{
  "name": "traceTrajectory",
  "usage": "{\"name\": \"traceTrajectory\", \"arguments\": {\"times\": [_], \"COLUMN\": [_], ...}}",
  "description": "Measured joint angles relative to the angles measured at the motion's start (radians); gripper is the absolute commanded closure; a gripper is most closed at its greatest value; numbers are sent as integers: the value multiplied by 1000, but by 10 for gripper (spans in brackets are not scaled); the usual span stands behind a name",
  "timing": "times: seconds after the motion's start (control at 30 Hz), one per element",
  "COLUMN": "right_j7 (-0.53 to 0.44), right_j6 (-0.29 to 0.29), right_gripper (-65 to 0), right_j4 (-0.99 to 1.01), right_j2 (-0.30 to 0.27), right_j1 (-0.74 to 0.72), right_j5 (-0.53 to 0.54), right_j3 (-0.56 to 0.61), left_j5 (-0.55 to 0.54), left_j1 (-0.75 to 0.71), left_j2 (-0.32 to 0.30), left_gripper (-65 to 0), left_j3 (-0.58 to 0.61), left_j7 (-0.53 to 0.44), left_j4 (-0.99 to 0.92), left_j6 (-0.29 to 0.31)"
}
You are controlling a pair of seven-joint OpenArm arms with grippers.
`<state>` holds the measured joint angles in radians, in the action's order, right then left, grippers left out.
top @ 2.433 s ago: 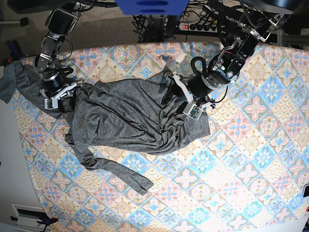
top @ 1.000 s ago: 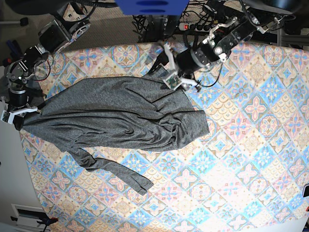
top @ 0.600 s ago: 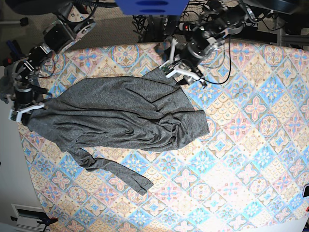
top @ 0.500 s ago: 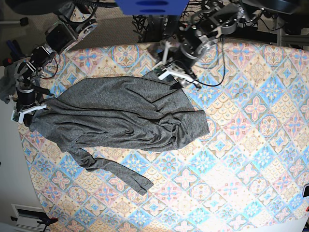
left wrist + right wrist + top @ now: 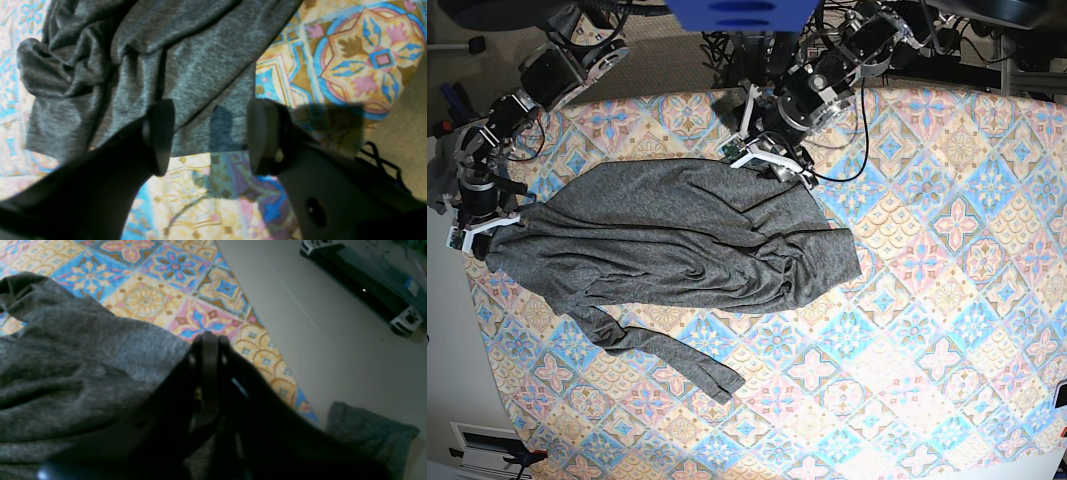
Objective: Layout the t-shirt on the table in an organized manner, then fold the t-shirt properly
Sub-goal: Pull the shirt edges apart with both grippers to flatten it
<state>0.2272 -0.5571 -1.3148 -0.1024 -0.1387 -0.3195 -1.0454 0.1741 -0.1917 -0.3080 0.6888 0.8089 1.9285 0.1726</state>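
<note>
Base view: right gripper (image 5: 482,226) clamped on t-shirt (image 5: 677,240) at bench (image 5: 947,300) edge; left gripper (image 5: 762,160) apart, empty. Risk: overpull drags shirt off.

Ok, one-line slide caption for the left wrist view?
Open left claw poised over the hem of the dark heather-grey knit t-shirt on the pastel tile-patterned table.

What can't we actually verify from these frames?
- Right wrist view: whether the shut right gripper pinches the t-shirt; its own dark body hides the contact.
- Left wrist view: how high the open left gripper hangs above the hem; blurred.
- Base view: the shirt's underlayers, buried in folds; the table is cut off at the frame's lower edge.
</note>
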Motion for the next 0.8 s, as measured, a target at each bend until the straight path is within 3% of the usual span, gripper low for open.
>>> {"name": "traceTrajectory", "arguments": {"times": [0.47,0.53,0.63,0.67,0.8], "right_j7": [0,0,-5,-10,-3], "right_j6": [-2,0,-2,-2,-1], "right_gripper": [0,0,0,0,0], "right_j4": [0,0,0,0,-2], "right_j2": [0,0,0,0,0], "right_j1": [1,2,8,16,43], "right_j5": [0,0,0,0,-5], "right_j3": [0,0,0,0,-2], "left_j5": [-75,-105,-174,-164,-204], "left_j1": [86,109,130,134,148], "left_j2": [32,42,43,45,42], "left_gripper": [-327,-264,-29,0,0], "left_j3": [-5,-5,-4,-2,-3], "left_j7": [-77,-89,-103,-113,-109], "left_j4": [-244,-274,-300,-307,-321], "left_j6": [0,2,21,6,8]}}
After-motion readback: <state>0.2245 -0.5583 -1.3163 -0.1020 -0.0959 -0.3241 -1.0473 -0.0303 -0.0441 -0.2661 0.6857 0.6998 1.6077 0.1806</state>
